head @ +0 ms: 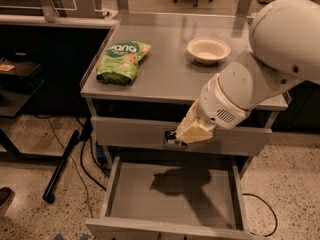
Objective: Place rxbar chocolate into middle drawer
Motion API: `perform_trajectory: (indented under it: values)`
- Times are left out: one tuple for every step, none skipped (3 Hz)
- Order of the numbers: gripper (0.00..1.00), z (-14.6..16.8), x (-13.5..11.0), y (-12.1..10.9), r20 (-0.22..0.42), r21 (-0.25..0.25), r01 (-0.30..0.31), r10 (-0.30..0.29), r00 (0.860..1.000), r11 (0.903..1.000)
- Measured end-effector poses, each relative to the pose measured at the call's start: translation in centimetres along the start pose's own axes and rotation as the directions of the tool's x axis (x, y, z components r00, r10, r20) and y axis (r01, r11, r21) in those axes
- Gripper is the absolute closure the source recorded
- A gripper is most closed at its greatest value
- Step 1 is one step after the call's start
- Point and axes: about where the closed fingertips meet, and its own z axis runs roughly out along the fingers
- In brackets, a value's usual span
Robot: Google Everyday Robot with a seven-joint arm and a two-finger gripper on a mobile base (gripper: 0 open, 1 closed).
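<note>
The middle drawer (140, 199) is pulled open below the counter; its grey floor is bare, with only the arm's shadow on it. My gripper (175, 136) hangs from the large white arm (260, 74), in front of the closed top drawer front (130, 131) and above the back of the open drawer. A small dark patch shows at the gripper's tip, over the drawer handle. I cannot tell whether it is the rxbar chocolate, which does not show plainly anywhere.
A green crinkled snack bag (121, 61) lies on the left of the countertop (165, 79). A white bowl (208, 50) stands at the back right. A black pole (62, 164) and cables lie on the floor to the left of the cabinet.
</note>
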Motion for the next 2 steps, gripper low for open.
perform_trajectory:
  values:
    - [1.00, 0.8, 0.4, 0.4, 0.024, -0.030, -0.014, 0.015, 1.000, 0.9994]
    - [1.00, 4.3, 2.5, 1.7, 0.056, -0.095, -0.090, 0.096, 0.994, 0.9913]
